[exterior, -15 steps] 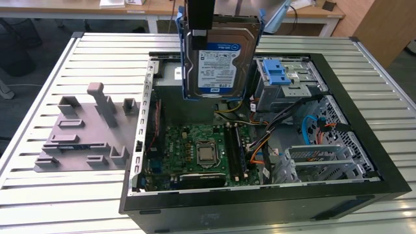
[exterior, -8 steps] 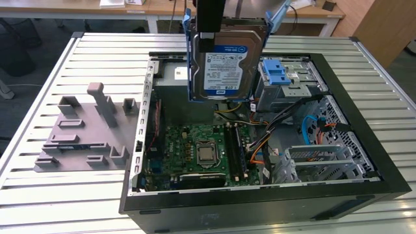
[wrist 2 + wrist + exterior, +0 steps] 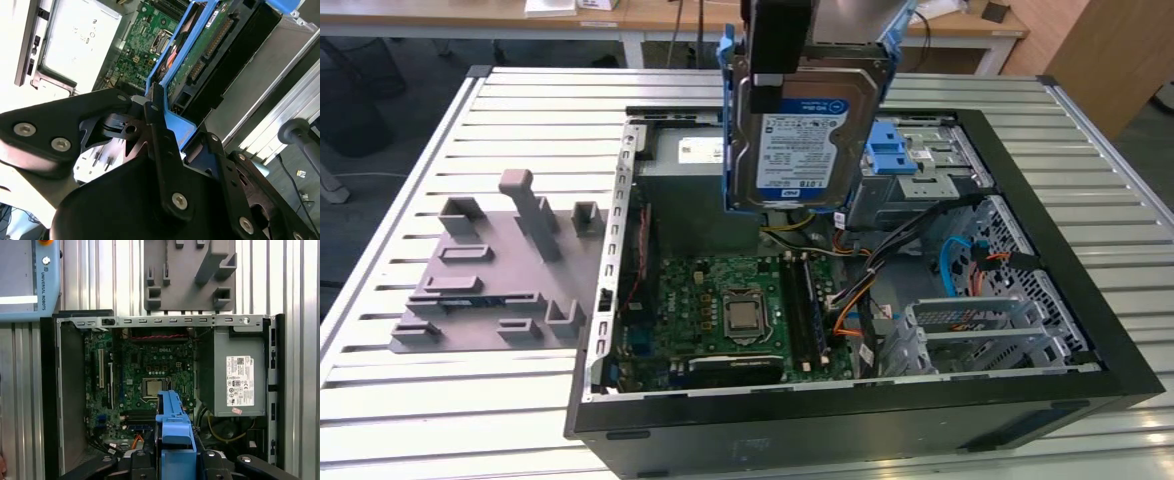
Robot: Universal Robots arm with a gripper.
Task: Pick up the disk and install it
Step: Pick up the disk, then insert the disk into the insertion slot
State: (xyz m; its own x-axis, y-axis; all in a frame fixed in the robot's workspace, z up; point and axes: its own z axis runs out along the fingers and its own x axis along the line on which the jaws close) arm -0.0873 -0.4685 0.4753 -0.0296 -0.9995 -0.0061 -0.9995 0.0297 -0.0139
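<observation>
Plainly, in the exterior view the disk (image 3: 807, 125) hangs upright in the air over the far part of the open computer case (image 3: 854, 425), label toward the camera, gripped from above by the gripper (image 3: 774, 60). The drive cage with its blue latch (image 3: 891, 152) stands just beside it, toward the exterior view's right. A grey fixture (image 3: 487, 275) lies on the counter (image 3: 427, 430) at the exterior view's left.

In the second wrist view the fingers (image 3: 156, 135) are closed tight across the disk and its blue rail (image 3: 175, 127).

In the first wrist view that rail is above the motherboard (image 3: 145, 365), with the grey power supply box (image 3: 240, 375) off to one side.

I judge this a carrying step. The hold is across the disk's thickness, but the disk could still pivot. It should travel slowly and squarely, clear of the loose cables (image 3: 958, 262) and the case walls.
</observation>
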